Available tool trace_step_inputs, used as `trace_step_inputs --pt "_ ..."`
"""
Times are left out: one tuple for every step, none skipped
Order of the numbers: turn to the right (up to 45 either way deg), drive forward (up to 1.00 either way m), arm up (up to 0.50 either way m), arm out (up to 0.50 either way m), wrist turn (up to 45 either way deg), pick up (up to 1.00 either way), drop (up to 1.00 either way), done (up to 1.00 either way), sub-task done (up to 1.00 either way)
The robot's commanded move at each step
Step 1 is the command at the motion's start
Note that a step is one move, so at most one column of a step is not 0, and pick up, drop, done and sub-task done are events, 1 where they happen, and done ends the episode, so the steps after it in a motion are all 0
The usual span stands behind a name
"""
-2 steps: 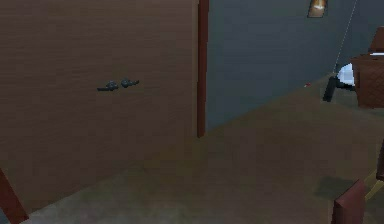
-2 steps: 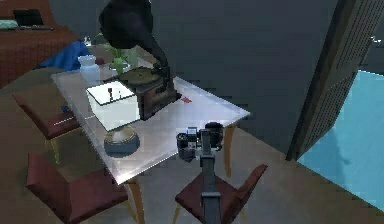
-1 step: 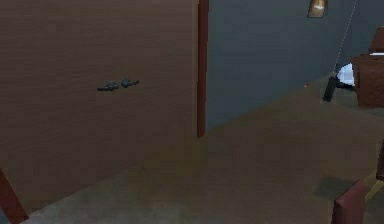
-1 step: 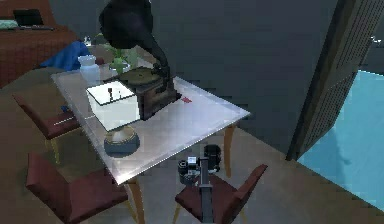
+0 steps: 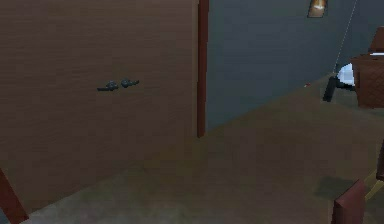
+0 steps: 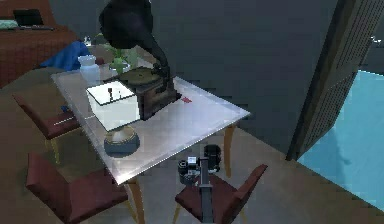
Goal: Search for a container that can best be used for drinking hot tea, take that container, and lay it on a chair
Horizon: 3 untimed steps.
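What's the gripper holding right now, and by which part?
Cannot be told. The gripper sits at the edge of the white table, with the floor and a red chair behind its far end, so any held thing cannot be made out.

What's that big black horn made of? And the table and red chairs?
The big black curved horn looks like dark metal: smooth, faintly shiny. The pale rectangular tabletop seems polished stone or laminate: it reflects light. The dark red chair seats look padded, maybe leather or fabric.

Pale table (image 6: 200, 112) with horned gramophone (image 6: 150, 88), white-shaded lamp (image 6: 112, 105), small pale container (image 6: 88, 66) at far end.
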Motion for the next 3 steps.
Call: trace_step_inputs --pt "0.0 0.0 0.0 0.0 0.0 0.0 1.0 0.0 0.0" --pt "0.0 0.0 0.1 0.0 0.0 0.0 0.0 0.0 0.0" --pt "0.0 0.0 0.0 -0.08 0.0 0.0 0.0 0.0 0.0"
